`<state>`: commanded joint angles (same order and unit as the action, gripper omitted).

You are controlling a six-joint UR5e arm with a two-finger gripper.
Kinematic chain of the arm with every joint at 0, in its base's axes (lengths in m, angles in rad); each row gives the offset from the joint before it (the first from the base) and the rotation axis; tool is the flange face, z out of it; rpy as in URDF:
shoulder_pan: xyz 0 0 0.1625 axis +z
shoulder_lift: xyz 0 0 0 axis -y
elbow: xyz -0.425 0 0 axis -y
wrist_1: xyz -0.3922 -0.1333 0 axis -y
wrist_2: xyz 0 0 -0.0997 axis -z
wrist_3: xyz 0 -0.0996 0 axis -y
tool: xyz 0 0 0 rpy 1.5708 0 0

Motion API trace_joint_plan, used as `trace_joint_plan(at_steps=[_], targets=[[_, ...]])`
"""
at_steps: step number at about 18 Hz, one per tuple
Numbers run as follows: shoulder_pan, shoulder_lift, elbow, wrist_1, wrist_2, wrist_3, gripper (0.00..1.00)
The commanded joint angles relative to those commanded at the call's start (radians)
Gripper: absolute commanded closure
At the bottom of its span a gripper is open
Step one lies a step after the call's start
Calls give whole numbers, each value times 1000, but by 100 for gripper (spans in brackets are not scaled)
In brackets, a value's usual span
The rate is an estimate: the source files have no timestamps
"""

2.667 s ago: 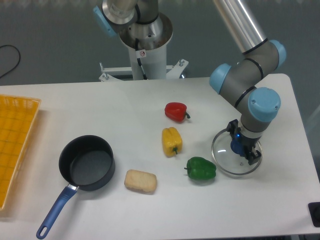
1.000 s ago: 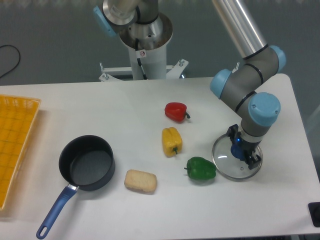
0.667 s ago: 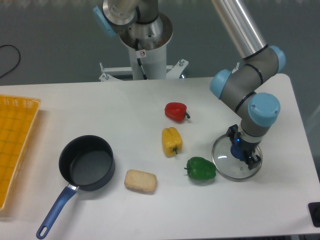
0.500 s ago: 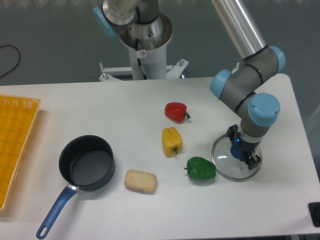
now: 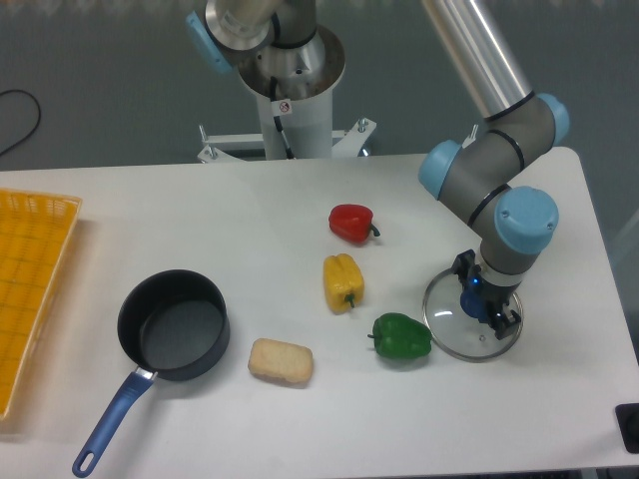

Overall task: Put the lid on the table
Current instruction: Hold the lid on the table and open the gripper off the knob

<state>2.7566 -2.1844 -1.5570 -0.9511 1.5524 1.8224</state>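
Tool (image 5: 482, 296) at the lid (image 5: 471, 318) knob, lid on table (image 5: 250, 230).

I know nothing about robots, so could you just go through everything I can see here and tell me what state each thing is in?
lid: flat on the table, off the pot.
gripper: over the lid's knob; grip unclear.
saucepan: upright, uncovered, empty.
red pepper: lying loose.
yellow pepper: lying loose.
green pepper: beside the lid's rim.
bread-like block: lying flat.
yellow tray: at table's edge, visible part empty.
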Motion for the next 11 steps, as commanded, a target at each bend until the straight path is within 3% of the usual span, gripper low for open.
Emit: trace_joint_plan(at_steps=[5, 7, 11], targets=[[0, 0, 2, 0, 0, 2, 17], [0, 6, 2, 0, 0, 14, 3], [0, 61, -9, -6, 5, 64, 0]])
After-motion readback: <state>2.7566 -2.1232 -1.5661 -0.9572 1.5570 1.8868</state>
